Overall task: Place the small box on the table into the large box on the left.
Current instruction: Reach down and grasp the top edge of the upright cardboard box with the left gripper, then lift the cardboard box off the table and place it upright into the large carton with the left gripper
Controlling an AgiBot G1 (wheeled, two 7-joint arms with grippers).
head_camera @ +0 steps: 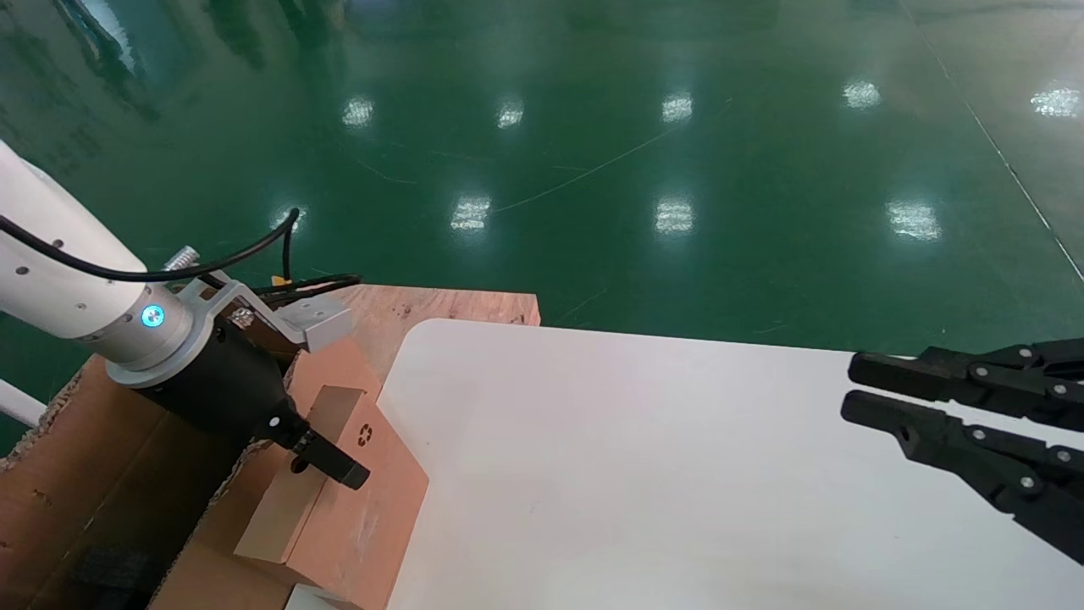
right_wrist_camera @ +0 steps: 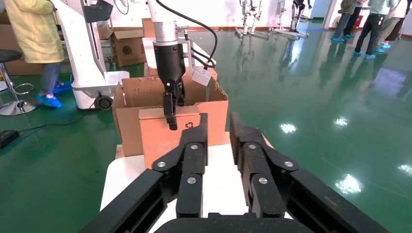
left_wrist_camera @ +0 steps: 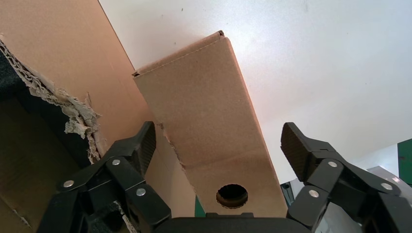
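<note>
The small box [head_camera: 373,517] is tan, with a recycling mark and a round hole. It stands on edge at the left edge of the white table [head_camera: 635,474], against the wall of the large box [head_camera: 76,474]. My left gripper [head_camera: 326,453] is open, with its fingers on either side of the small box's top and not touching it. In the left wrist view the small box [left_wrist_camera: 204,111] lies between the spread jaws of the gripper [left_wrist_camera: 218,136], beside the large box's torn rim [left_wrist_camera: 73,116]. My right gripper [head_camera: 851,387] is nearly closed and empty over the table's right side.
A bare wooden board [head_camera: 457,305] lies behind the table's far left corner. Green floor surrounds the table. The right wrist view shows my right gripper [right_wrist_camera: 218,121], the small box [right_wrist_camera: 160,131], the large box [right_wrist_camera: 214,109], another carton [right_wrist_camera: 127,46] and people farther off.
</note>
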